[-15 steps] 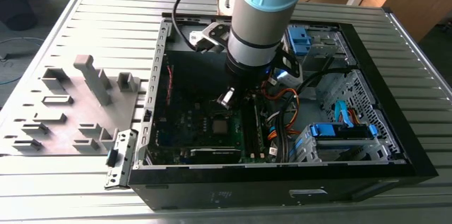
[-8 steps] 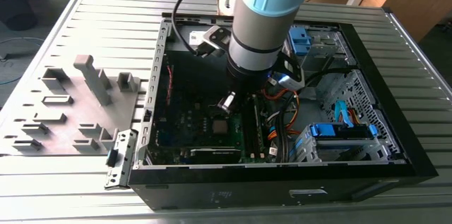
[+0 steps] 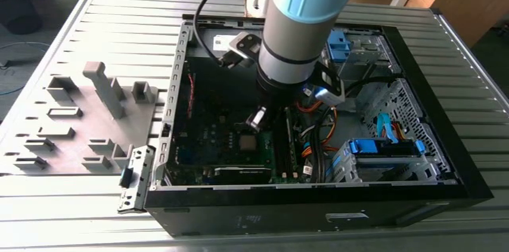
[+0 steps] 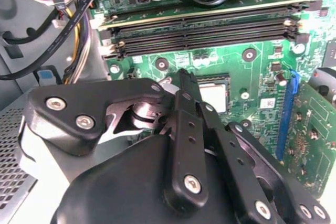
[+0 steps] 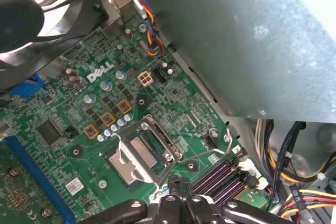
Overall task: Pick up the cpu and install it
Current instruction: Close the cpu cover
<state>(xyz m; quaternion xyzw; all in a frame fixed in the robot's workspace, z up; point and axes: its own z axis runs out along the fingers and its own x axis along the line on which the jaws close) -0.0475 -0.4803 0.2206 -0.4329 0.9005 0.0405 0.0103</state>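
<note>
Gripper [image 4: 186, 95] jaws look pressed together w/ nothing seen between them, cpu [image 5: 140, 151] sits in socket just beyond the tips; risk: load frame [image 5: 157, 148] is unlatched, a knock could skew cpu & bend contacts.

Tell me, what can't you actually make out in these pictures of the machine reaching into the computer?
1. Motherboard socket, second wrist view: the claw covers most of it.
2. The same socket, exterior view: too small to read any print on the chip in it.
3. Middle of the computer case, exterior view: hidden behind the arm.
4. The claw, first wrist view: cut off by the picture's edge.
</note>
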